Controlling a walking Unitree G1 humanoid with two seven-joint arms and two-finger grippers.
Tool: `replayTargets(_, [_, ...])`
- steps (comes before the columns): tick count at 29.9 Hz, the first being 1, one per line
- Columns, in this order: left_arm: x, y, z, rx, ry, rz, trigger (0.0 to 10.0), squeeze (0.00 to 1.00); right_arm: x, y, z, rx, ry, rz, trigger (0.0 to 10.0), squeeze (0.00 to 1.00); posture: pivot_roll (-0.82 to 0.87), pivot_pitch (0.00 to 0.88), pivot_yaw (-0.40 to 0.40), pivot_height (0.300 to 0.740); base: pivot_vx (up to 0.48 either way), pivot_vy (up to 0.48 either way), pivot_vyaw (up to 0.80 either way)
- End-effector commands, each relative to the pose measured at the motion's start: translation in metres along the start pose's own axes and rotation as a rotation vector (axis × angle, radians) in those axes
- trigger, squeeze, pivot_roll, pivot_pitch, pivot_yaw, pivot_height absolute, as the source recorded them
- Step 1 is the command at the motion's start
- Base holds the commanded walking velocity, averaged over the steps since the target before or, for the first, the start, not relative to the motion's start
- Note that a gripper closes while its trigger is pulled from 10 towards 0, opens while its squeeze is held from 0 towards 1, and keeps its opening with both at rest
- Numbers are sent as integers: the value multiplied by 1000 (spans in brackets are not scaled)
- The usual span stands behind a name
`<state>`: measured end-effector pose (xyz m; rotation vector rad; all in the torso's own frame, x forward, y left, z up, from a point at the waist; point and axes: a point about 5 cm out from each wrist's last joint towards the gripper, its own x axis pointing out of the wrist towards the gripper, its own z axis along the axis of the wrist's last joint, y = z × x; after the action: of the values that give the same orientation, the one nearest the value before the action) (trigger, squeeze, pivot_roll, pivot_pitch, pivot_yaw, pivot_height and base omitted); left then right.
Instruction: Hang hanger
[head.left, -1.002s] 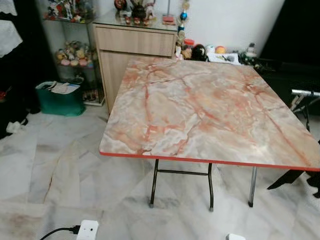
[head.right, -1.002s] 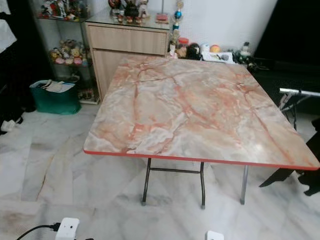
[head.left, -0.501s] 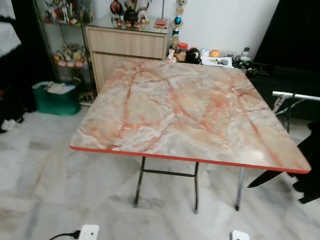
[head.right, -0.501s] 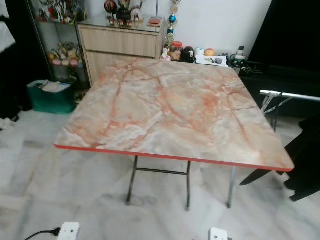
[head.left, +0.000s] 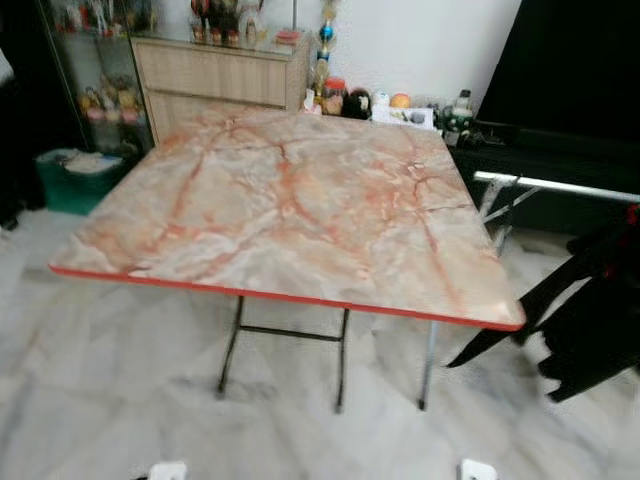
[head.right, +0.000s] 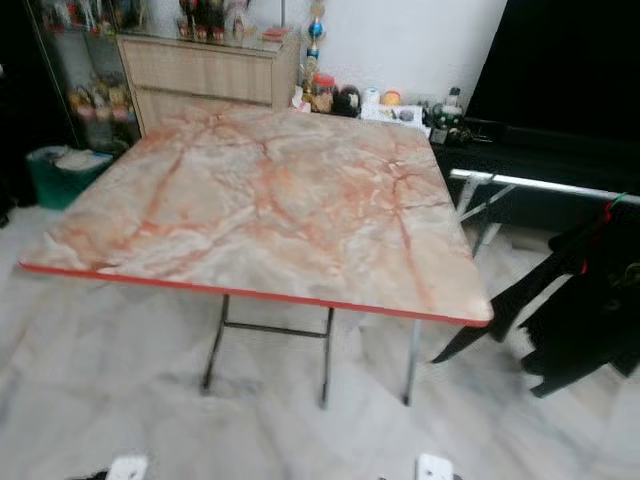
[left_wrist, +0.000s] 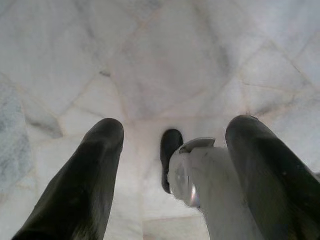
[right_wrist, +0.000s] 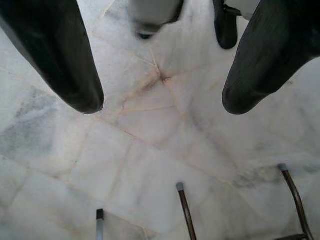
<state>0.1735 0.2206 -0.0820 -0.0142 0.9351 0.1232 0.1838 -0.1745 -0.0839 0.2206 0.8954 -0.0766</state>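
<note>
Head views show the marble worktop (head.left: 290, 200) and dark clothes (head.right: 590, 300) on a rail; any hanger is indistinct. Over floor tiles (right_wrist: 150, 130), left claw (left_wrist: 172, 145) and right claw (right_wrist: 160, 97) gape, empty.

soft even indoor light; head views slightly motion-blurred, faint glare on table (head.left: 300, 200).
</note>
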Motion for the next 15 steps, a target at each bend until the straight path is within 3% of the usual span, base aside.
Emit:
replayTargets(1, [1,-7,0,-3,1,-19,10000,0,-2,-11,-1,-2,3,-30,10000,0,135,0,-47,740,0,-480,0])
replayTargets(15, [2,-13,2,-11,-4,-28,10000,0,-3,-13,-2,-18,8,-33,10000,0,133,0,-59,740,0,-480,0])
